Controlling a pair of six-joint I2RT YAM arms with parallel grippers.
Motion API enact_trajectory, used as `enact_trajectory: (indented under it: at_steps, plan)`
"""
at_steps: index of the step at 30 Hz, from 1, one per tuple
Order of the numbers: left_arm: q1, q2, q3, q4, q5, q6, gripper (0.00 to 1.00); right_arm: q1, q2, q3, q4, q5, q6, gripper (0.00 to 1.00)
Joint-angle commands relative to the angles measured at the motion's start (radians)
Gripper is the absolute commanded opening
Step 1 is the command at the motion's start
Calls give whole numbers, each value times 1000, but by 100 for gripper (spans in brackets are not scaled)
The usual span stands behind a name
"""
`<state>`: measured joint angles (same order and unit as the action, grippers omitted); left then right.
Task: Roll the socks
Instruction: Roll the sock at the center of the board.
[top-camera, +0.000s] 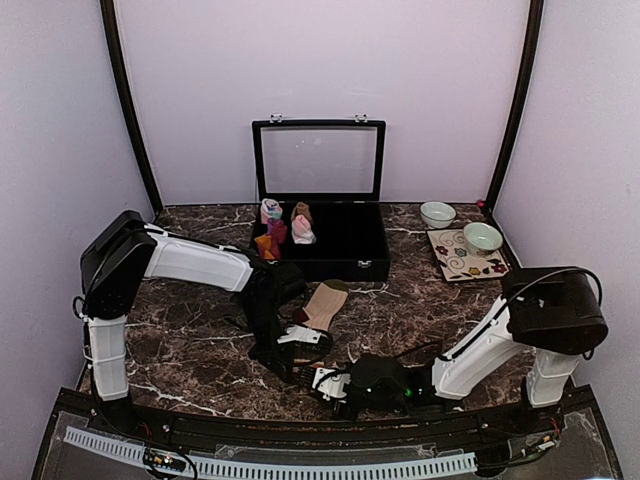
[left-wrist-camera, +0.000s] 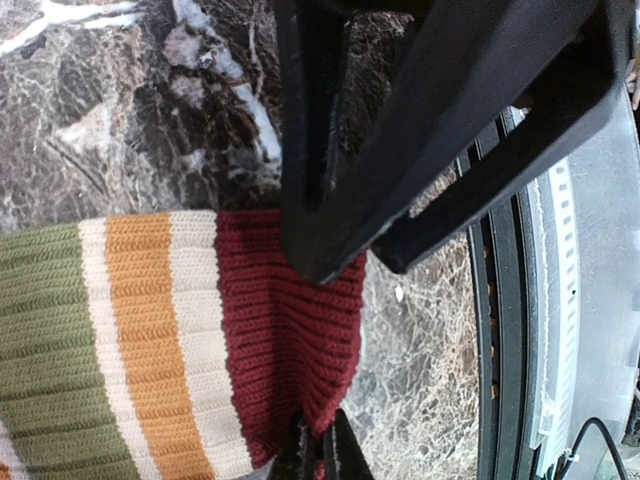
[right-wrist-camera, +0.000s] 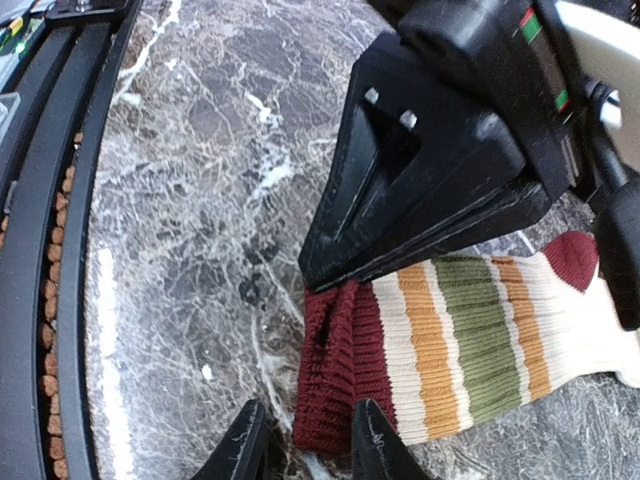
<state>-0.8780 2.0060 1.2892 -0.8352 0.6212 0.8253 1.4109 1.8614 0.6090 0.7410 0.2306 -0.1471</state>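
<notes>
The striped sock (top-camera: 326, 303) lies on the marble in front of the case, tan foot far, red cuff near. In the left wrist view its red, cream, orange and olive bands (left-wrist-camera: 180, 330) fill the lower left. My left gripper (left-wrist-camera: 320, 450) is shut on the edge of the red cuff and also shows in the top view (top-camera: 295, 365). My right gripper (right-wrist-camera: 305, 410) is open, its tips on either side of the cuff's end (right-wrist-camera: 335, 370), and it sits just in front of the left one (top-camera: 318, 378). No pink sock lies loose; rolled bundles (top-camera: 270, 212) sit in the case.
An open black case (top-camera: 335, 262) with a glass lid stands at the back centre, with several rolled bundles inside. Two pale bowls (top-camera: 437, 213) (top-camera: 483, 237) and a patterned mat (top-camera: 455, 262) are at the back right. The black front rail (right-wrist-camera: 60, 250) runs close to both grippers.
</notes>
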Motion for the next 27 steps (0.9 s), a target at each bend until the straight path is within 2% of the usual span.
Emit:
enact_trajectory:
  at_steps: [1,7,13,16,22,27]
  plan:
    - [4,10,28,-62,33,23,0,-18,40,22,32,-13,-17,29]
    - [9,10,28,-71,38,28,0,-31,81,66,44,-18,-17,27]
    - [17,-1,24,-75,36,26,0,-35,87,70,6,-37,9,2]
    - [21,-22,7,-52,19,13,1,-35,74,53,-1,-59,51,0]
    - [32,-158,-116,117,-77,-73,37,-36,85,41,13,-121,153,0]
    - [50,-378,-345,327,-219,-113,47,-52,95,38,-10,-189,235,0]
